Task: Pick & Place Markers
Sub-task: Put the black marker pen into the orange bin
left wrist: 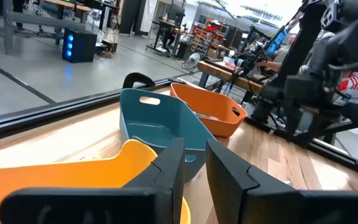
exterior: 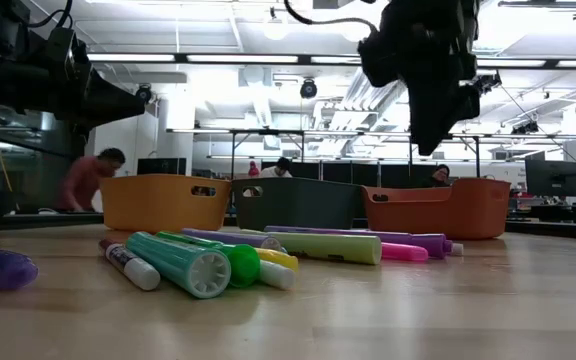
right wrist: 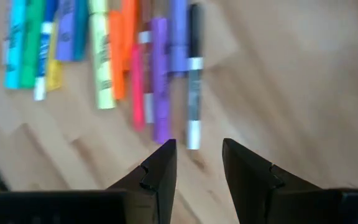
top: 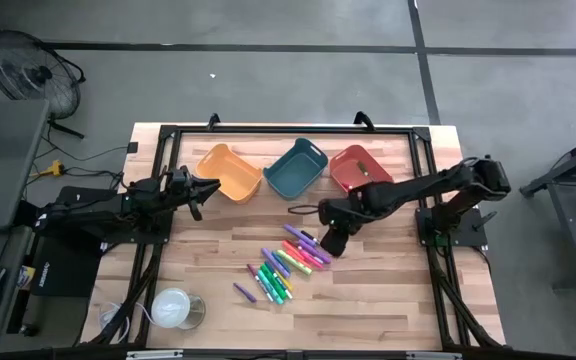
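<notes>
Several bright markers (top: 288,265) lie flat in a loose row on the wooden table; the low view shows them as a pile (exterior: 268,255), and the right wrist view sees them from above (right wrist: 123,62). One purple marker (top: 244,291) lies apart. My right gripper (top: 332,243) hovers open above the right end of the row, over a dark marker with a white tip (right wrist: 194,93), touching nothing. My left gripper (top: 211,186) waits open beside the yellow-orange bin (top: 230,172), its fingers (left wrist: 194,174) holding nothing.
Three bins stand in a row at the far side: yellow-orange, teal (top: 295,168) and red-orange (top: 356,167). A white round cup-like thing (top: 173,308) sits at the near left corner. Bare wood lies right of the markers. People sit in the room beyond (exterior: 88,180).
</notes>
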